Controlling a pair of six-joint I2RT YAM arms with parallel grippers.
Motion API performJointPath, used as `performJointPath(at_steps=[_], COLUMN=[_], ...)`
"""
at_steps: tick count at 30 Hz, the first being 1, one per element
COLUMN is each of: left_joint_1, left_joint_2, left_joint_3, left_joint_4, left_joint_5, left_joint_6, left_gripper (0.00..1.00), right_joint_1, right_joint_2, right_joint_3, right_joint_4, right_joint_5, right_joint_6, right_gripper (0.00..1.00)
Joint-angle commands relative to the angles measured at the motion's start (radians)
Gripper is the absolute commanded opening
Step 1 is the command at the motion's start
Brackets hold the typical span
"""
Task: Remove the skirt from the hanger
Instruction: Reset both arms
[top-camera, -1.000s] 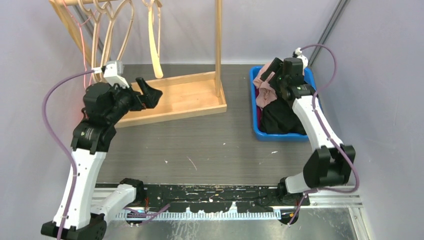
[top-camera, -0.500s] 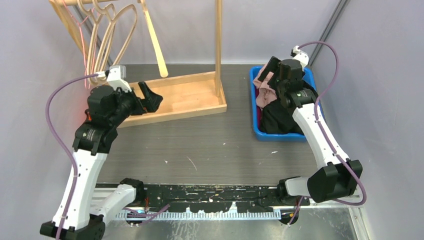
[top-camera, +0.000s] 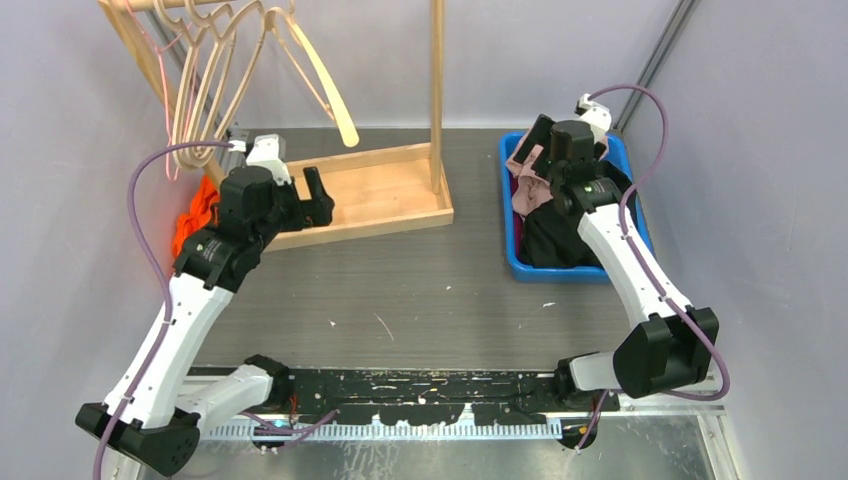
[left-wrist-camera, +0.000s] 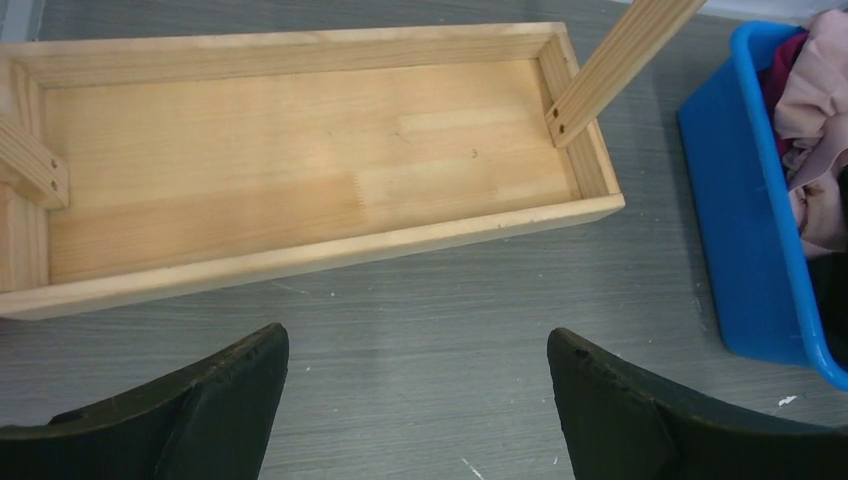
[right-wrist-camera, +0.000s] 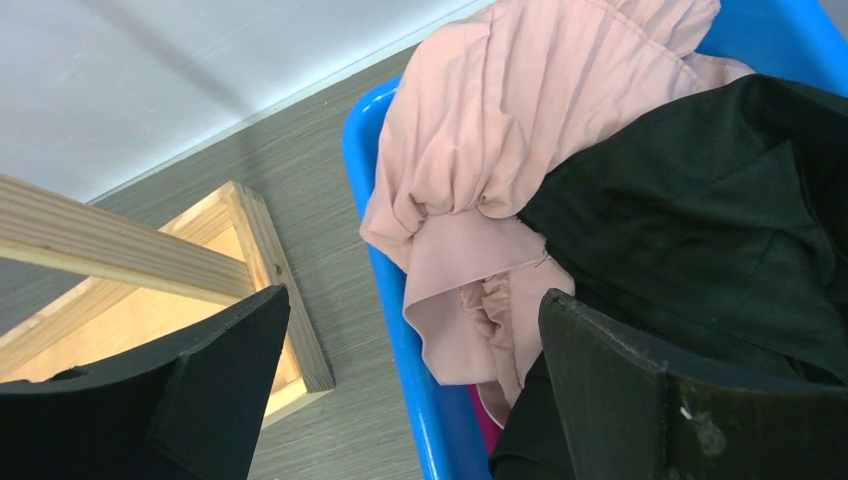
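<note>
Nearest the camera, the two arms rise from their bases at the near edge of the grey worktop (top-camera: 420, 290). The left arm leans up and inward, and its left claw (left-wrist-camera: 415, 340) hangs over bare worktop, just in front of the long side of the wooden tray (left-wrist-camera: 300, 170). Its jaws stand wide apart with nothing between them. The tray is the foot of a clothes rack, and a wooden post (left-wrist-camera: 610, 60) is fixed in its right corner. Another post stands at the tray's left end.

On the right, the right arm stretches farther back to a blue bin (left-wrist-camera: 735, 220), which sits on the worktop just to the right of the tray. The right claw (right-wrist-camera: 412, 298) hovers above the bin's left rim. Its jaws are also spread wide and grip nothing.

Below it, a pale pink garment with a ruffled edge, which seems to be the skirt (right-wrist-camera: 500, 150), lies loose in the bin. It is heaped at the far left, and one fold hangs over the rim. A black garment (right-wrist-camera: 700, 220) lies against it and fills the nearer part of the bin.

To the left of the left arm, an orange cloth (top-camera: 195, 215) lies crumpled by the wall.

Farthest back, at the upper left, several bare wooden hangers (top-camera: 215, 70) hang from the rack's top bar. The rightmost one is tilted out toward the right, away from the others.
</note>
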Motion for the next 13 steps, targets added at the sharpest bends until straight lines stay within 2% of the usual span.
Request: performJointPath(at_steps=[1, 5, 13], left_joint_1=[-0.013, -0.013, -0.013], left_joint_2=[0.014, 0.036, 0.074], left_joint_3=[0.042, 0.058, 0.075], left_joint_4=[0.017, 0.014, -0.001], left_joint_5=[-0.072, -0.082, -0.084], left_joint_6=[0.018, 0.019, 0.02], left_gripper=[0.99, 0.99, 0.99], right_joint_1=[0.031, 0.055, 0.058], right_joint_2=[0.004, 0.015, 0.028], right_joint_3=[-0.008, -0.005, -0.006], right_joint_4=[0.112, 0.12, 0.128], right_joint_5=[0.041, 0.099, 0.11], right_joint_6=[-0.007, -0.009, -0.012], right_gripper=[1.0, 1.0, 1.0])
